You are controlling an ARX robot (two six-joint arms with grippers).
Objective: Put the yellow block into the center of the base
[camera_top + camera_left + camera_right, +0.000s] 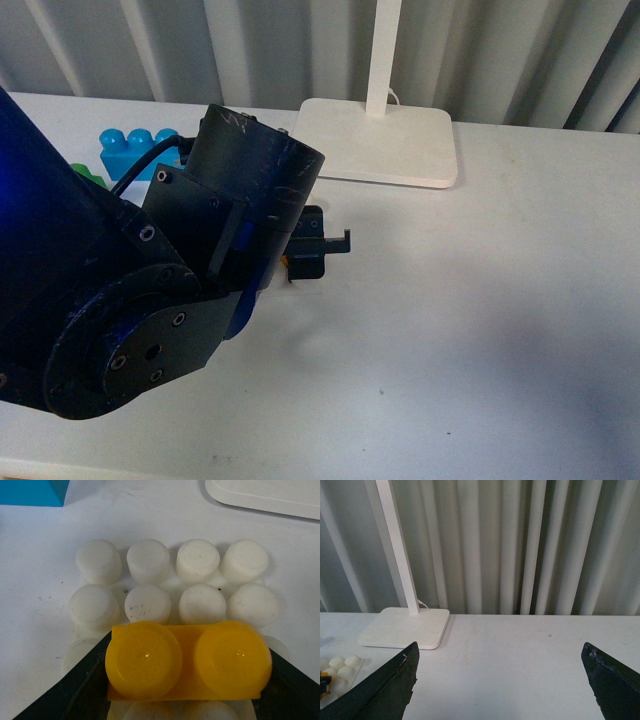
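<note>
In the left wrist view the yellow block (185, 662), with two round studs up, is held between the dark fingers (75, 690) of my left gripper (187, 652), which is shut on it. It lies over the white studded base (147, 560), across the middle of the stud rows nearer the camera. I cannot tell whether it touches the studs. In the front view my left gripper (312, 250) points down at the table, and the arm hides the base. My right gripper (500, 680) is open over bare table, with the base (342, 666) far off to its side.
A blue brick (135, 148) and a green brick (88, 176) lie at the back left, partly behind my left arm. The white lamp foot (385, 140) with its pole stands at the back centre, close behind the base. A corrugated wall backs the table.
</note>
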